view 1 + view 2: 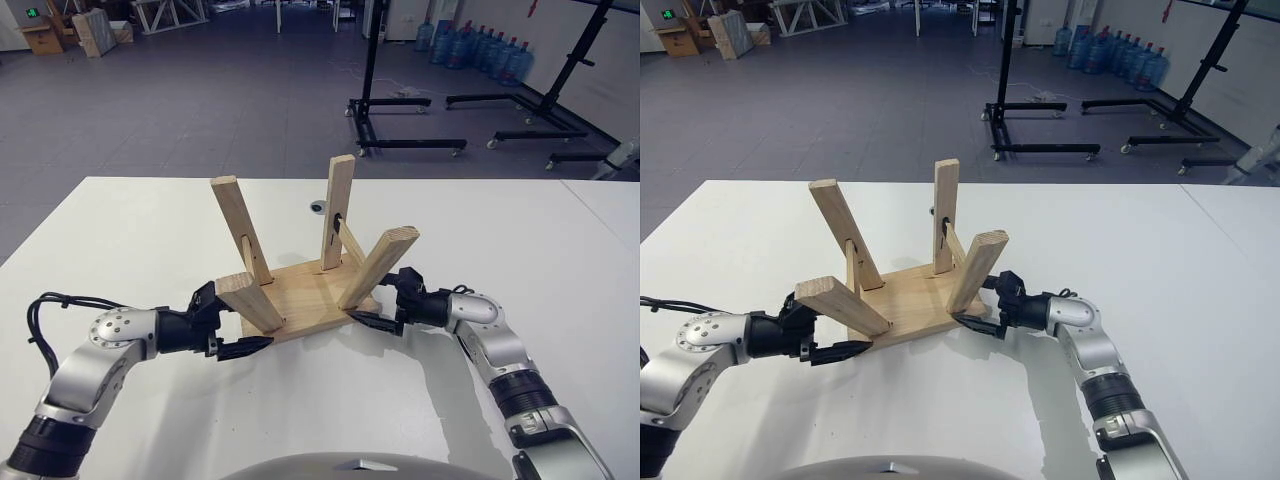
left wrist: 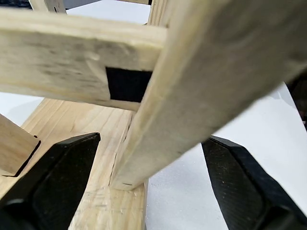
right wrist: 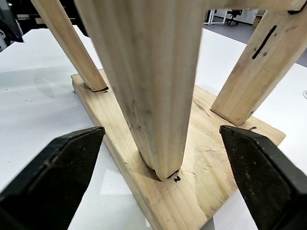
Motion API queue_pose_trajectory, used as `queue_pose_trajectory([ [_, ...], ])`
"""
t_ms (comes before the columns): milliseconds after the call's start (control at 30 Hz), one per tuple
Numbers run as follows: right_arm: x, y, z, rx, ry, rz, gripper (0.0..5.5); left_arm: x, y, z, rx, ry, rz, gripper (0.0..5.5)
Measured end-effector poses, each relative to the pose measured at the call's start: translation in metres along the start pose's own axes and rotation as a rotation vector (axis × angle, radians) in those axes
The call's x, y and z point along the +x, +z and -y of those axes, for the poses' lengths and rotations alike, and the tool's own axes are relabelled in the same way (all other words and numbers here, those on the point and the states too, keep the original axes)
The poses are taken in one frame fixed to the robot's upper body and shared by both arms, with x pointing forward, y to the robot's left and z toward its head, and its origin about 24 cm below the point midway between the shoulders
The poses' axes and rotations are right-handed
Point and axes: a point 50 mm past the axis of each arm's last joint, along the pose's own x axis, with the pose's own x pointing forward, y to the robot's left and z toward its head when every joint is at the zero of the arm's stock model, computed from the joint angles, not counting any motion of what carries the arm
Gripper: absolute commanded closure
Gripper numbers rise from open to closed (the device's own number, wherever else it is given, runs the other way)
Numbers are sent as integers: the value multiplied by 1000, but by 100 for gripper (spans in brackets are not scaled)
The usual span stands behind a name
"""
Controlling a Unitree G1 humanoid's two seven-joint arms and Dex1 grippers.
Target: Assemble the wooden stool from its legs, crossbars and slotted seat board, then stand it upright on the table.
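The left fingers (image 2: 53, 182) are spread wide, one on each side of the stool's near left leg (image 1: 250, 300), low down where it meets the seat board (image 1: 310, 300). The right fingers (image 3: 53, 177) are spread wide too, with the near right leg (image 1: 380, 265) between them. In the wrist views a gap shows between each finger and the wood.

The wooden stool (image 1: 910, 300) is upside down in the middle of the frame. Its seat board lies flat on the white bench (image 1: 120, 230). Four pale legs stick up and lean outward. The back left leg (image 1: 243, 230) and back right leg (image 1: 338, 210) stand tallest in the frame. A crossbar (image 2: 53, 62) goes into a dark slot in the back right leg.

There is wide white bench to the left and right of the stool. A small round thing (image 1: 317, 207) sits on the bench just behind the back legs. The far edge of the bench runs across the frame near the leg tops. Past it is grey floor (image 1: 200, 90), with black stands on wheels (image 1: 400, 125) at the upper right and blue water bottles (image 1: 480, 45) at the top right.
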Motion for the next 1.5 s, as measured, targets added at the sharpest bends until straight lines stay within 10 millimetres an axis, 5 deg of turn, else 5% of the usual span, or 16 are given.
queue_pose_trajectory([
  [733,0,7,3,-9,10,8,106,8,-7,-10,49,40,30,423],
  [1267,-4,10,1,33,109,39,392,3,-4,-14,78,-43,16,430],
  [1500,-4,14,-4,40,199,29,425,-3,0,-21,59,-117,9,430],
])
